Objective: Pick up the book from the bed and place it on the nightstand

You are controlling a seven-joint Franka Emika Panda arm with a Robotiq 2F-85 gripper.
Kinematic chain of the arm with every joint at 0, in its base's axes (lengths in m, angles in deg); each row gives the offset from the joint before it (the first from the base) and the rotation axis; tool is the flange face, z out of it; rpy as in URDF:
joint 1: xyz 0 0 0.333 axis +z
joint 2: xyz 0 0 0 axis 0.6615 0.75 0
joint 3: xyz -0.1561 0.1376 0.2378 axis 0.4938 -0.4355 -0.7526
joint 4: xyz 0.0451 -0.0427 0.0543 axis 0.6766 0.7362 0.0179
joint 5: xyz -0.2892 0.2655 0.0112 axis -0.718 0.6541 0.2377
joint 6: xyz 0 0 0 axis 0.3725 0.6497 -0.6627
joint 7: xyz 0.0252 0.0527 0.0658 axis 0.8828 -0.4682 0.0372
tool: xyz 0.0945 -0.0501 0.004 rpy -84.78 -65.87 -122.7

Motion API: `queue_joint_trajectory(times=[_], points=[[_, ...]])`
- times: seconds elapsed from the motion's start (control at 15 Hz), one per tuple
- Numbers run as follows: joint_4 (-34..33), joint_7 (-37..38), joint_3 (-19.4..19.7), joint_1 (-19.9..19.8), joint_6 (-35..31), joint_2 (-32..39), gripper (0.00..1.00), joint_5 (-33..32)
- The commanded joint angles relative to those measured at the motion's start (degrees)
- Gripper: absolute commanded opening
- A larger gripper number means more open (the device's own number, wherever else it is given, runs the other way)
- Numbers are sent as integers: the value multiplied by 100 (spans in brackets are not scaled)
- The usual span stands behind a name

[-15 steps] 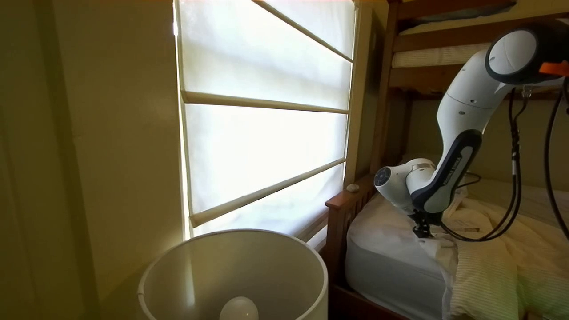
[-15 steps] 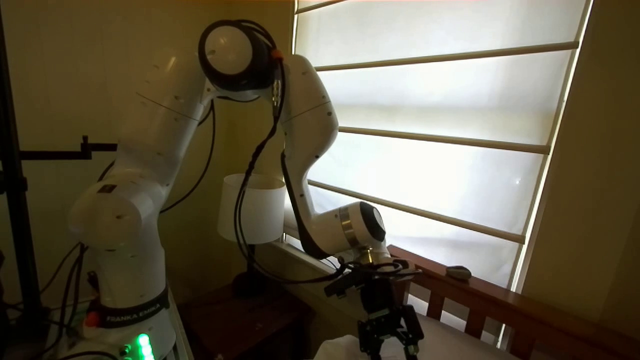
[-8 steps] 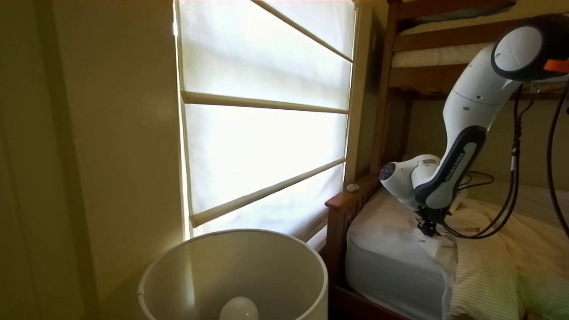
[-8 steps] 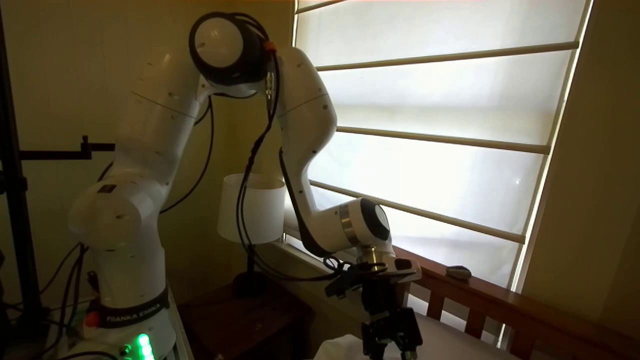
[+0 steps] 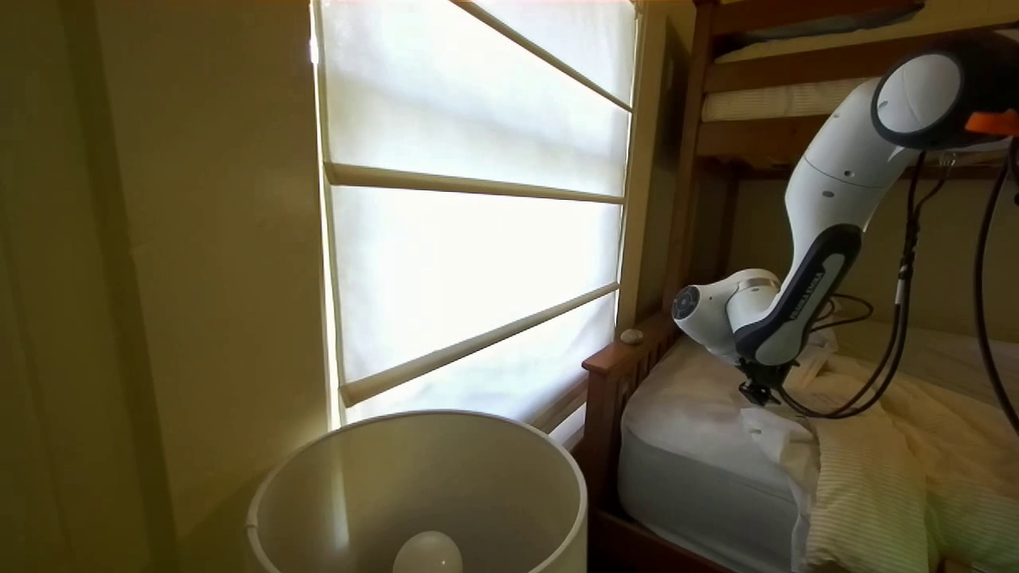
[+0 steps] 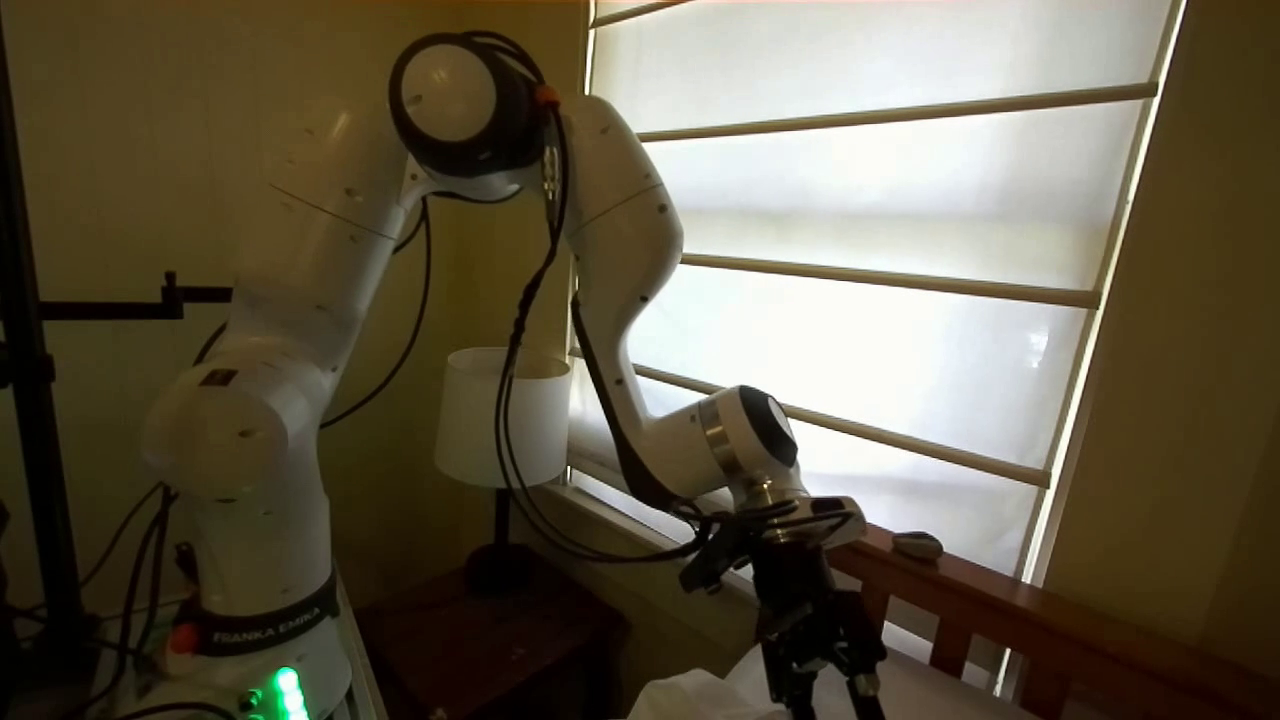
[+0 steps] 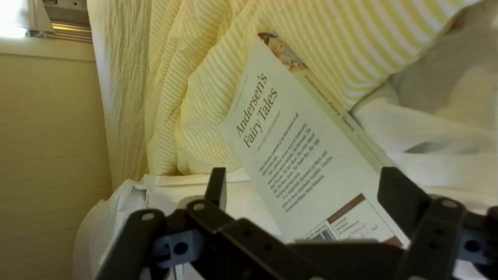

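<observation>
W/ claw spread wide + nothing held, book, prob. light, bendy + slick-covered, is best pinched at its stiffer spine

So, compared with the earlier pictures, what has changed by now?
In an exterior view, the hand has shifted toward the picture's right; in both exterior views it has risen slightly. Nothing was gripped or released: the hand remains open. The lamp, nightstand and bed stayed put. Whether the book shifted, I can't tell.
</observation>
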Motion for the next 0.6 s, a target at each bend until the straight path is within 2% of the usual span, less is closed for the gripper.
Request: queue_joint_trajectory(times=[0.0, 0.53], points=[[-381, 30, -83, 89, 88, 380, 100, -82], [-309, 83, -196, 299, 102, 547, 100, -231]])
